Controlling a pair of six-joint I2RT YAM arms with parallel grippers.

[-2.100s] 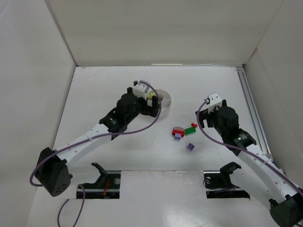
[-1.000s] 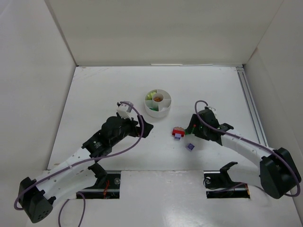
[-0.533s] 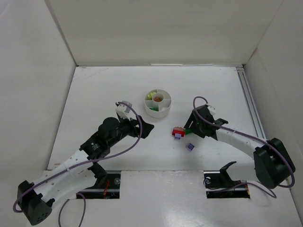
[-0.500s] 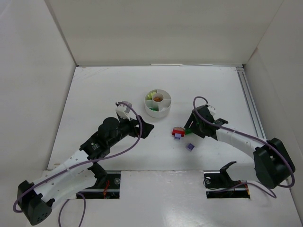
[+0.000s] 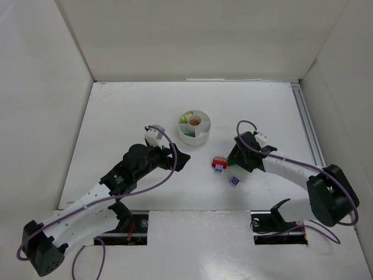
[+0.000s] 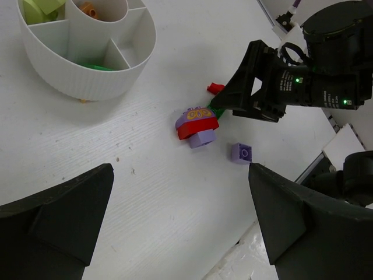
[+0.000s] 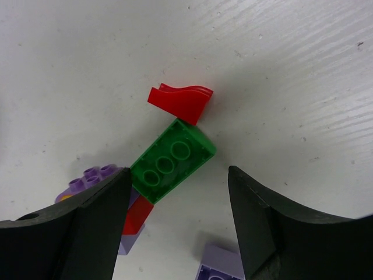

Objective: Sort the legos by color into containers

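Note:
The white divided dish [image 5: 194, 135] [image 6: 87, 81] holds lime bricks [image 6: 41, 7] in one wedge, an orange brick [image 6: 87, 8] in the centre well and a dark green brick [image 6: 93, 67] in another wedge. On the table lie a red-and-purple cluster [image 5: 219, 164] [image 6: 197, 123] [image 7: 93, 175], a green brick [image 7: 172, 160], a small red piece [image 7: 180, 99] [image 6: 215, 88] and a loose purple brick [image 5: 234, 181] [image 6: 242, 153] [image 7: 218, 265]. My right gripper [image 5: 233, 158] [image 7: 178, 178] is open and low, its fingers either side of the green brick. My left gripper [image 5: 178, 158] [image 6: 179, 175] hangs wide open and empty, near the dish.
White walls [image 5: 52, 87] box in the table on the left, back and right. A metal rail [image 5: 309, 134] runs along the right edge. Two cut-outs [image 5: 131, 224] sit in the near ledge by the arm bases. A tiny orange crumb [image 6: 83, 100] lies beside the dish.
My left gripper has pulled back from over the dish toward the near side. My right gripper has come down over the green brick and narrowed its jaws somewhat.

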